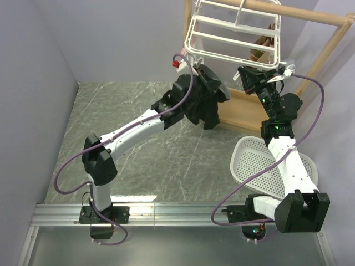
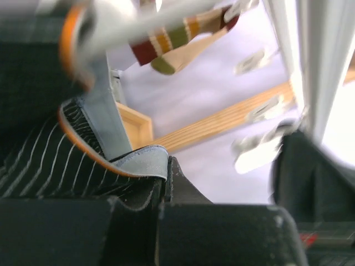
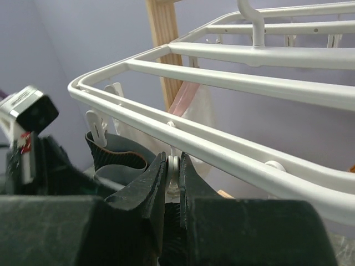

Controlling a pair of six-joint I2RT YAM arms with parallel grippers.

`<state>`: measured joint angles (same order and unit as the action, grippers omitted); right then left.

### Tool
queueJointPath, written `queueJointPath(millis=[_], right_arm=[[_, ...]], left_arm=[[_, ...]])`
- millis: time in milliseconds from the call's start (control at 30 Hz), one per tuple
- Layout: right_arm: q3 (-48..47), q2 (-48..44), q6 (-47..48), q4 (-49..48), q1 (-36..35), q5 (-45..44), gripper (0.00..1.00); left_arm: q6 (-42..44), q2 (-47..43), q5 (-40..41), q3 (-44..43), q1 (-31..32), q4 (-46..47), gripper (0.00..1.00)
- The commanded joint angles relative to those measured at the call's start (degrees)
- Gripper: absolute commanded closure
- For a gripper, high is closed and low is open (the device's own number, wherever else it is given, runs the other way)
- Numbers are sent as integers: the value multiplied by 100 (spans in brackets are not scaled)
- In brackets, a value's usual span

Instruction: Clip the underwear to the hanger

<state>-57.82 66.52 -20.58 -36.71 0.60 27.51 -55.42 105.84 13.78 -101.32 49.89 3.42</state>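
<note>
Left gripper (image 2: 166,185) clenched on underwear (image 1: 203,108), dangling below hanger (image 1: 233,40) 7 o'clock corner. Right gripper (image 1: 248,74) pinching clip (image 3: 173,163) at 5 o'clock edge. Risk: clip slips from pinch, snaps shut with no fabric inside; hanger swings away.

The left arm (image 1: 135,127) and right arm (image 1: 290,166) reach upward, jaws pinched closed.

A white perforated basket (image 1: 252,160) lies on the tabletop (image 1: 138,105), below the right end effector (image 1: 248,75). Just beyond that end effector stands a wooden frame (image 1: 247,113).
</note>
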Motion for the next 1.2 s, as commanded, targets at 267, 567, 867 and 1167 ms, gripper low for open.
queueJointPath(millis=[267, 567, 867, 1167], right_arm=[[-115, 71, 54, -319, -34, 431, 100], [-45, 89, 185, -425, -34, 580, 100], [-10, 89, 317, -486, -183, 660, 100], [-10, 80, 414, -513, -262, 422, 100]], left_arm=[[-1392, 824, 19, -1839, -111, -2100, 100], [-1893, 903, -481, -2006, -234, -2117, 100], [-2263, 798, -921, -1918, -366, -1873, 100], [-2132, 209, -403, -1057, -251, -1256, 100]])
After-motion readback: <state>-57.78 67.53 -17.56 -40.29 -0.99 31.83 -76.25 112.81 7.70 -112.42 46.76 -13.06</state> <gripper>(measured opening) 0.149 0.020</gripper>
